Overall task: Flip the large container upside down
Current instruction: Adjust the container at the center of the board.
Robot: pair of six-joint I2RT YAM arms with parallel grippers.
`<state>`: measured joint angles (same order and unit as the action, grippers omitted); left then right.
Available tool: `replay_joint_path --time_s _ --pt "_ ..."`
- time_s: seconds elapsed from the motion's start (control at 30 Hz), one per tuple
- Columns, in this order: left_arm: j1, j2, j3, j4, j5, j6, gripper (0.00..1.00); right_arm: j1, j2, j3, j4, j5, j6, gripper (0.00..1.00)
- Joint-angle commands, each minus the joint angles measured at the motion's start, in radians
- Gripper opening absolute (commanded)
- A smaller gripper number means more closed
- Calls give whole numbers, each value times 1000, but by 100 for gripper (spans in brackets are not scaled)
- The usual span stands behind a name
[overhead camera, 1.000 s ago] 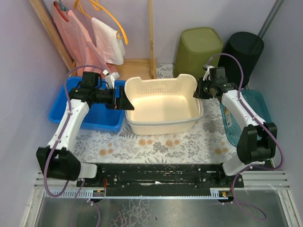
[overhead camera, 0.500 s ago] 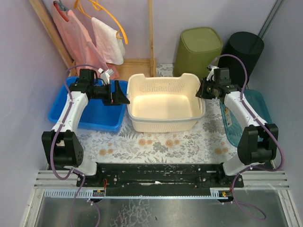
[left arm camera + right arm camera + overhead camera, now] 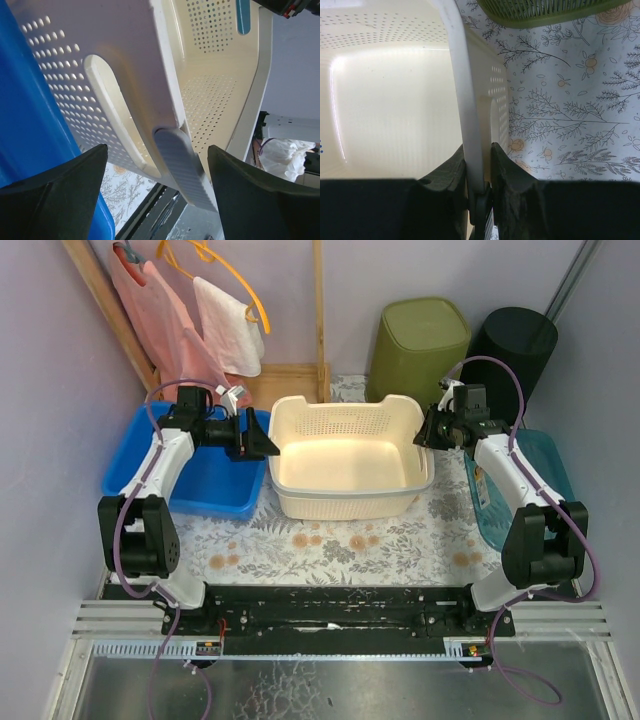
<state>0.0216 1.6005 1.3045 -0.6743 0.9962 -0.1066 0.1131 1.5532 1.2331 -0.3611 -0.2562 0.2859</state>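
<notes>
Right gripper clamps the right rim of the large cream perforated plastic basket, while left gripper gapes astride its left rim.

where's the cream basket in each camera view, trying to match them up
Top external: the cream basket sits in the centre of the picture.
Left wrist: its perforated side wall, with the handle slot, fills the upper centre.
Right wrist: its inside fills the left half, with the rim running down the centre.
Shared landmark: the floral tablecloth under it.
</notes>
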Motion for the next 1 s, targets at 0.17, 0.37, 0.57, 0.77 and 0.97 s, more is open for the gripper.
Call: replay_joint_path --time_s 0.17,0.37,0.57,0.77,0.97 --pt "-24 -18 -5 154 83 -141 62 1 -43 62 72 -91 72 6" --pt "-25 -44 -21 158 90 -154 50 2 -62 86 52 -148 65 29" --pt "-25 -43 -37 136 89 -134 40 1 -61 165 -84 -280 75 73" --pt "-23 9 8 32 90 -42 26 -137 -71 237 -117 -652 84 92" --pt "-23 8 10 27 85 -29 26 -451 19 291 -210 -938 33 90"
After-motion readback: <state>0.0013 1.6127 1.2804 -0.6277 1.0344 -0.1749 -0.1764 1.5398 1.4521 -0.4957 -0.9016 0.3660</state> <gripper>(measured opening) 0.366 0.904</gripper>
